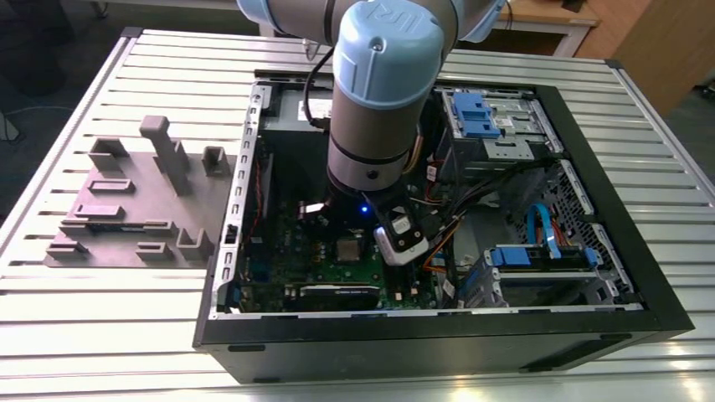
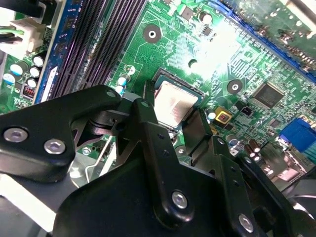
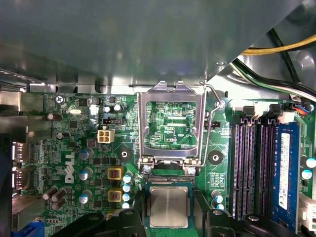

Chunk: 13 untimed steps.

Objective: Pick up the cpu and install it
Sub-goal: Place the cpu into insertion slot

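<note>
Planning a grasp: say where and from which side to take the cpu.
Take the cpu by two opposite thin edges, coming straight down from above. It lies flat in the socket, so its silvery top gives no hold; the hinged frame stands open along one side, leaving the flanking edges seemingly free.

My arm [image 1: 378, 126] is a grey cylinder under a pale-blue joint cap [image 1: 386, 42], with a black cable [image 1: 321, 92] beside that cap. The black claw [image 2: 173, 106] links carry silver screws [image 2: 179, 199].

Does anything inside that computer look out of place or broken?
Only the metal socket frame, hinged open beside the cpu, which lies flat and square. Nothing looks damaged.
</note>
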{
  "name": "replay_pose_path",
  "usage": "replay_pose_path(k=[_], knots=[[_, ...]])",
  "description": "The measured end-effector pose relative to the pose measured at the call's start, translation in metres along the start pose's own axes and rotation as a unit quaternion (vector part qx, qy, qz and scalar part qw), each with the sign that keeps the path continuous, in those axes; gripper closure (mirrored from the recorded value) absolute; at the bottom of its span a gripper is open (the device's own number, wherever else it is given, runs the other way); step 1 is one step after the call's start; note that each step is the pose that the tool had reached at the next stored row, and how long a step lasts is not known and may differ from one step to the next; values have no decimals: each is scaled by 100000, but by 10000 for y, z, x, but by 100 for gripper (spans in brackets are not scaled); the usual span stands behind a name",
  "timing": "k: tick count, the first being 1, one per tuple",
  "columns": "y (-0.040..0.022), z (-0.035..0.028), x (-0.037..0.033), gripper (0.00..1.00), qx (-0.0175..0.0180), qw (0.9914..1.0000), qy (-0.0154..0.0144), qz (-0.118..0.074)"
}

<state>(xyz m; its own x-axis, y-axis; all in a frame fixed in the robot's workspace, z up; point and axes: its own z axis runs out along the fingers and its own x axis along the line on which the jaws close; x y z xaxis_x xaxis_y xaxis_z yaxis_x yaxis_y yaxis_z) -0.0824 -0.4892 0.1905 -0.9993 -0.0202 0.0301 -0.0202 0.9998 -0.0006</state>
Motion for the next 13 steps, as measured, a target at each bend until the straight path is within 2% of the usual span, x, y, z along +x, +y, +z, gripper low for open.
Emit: replay_pose_path(k=[13], knots=[[3,21,-2,53,-31,99998,7,637]])
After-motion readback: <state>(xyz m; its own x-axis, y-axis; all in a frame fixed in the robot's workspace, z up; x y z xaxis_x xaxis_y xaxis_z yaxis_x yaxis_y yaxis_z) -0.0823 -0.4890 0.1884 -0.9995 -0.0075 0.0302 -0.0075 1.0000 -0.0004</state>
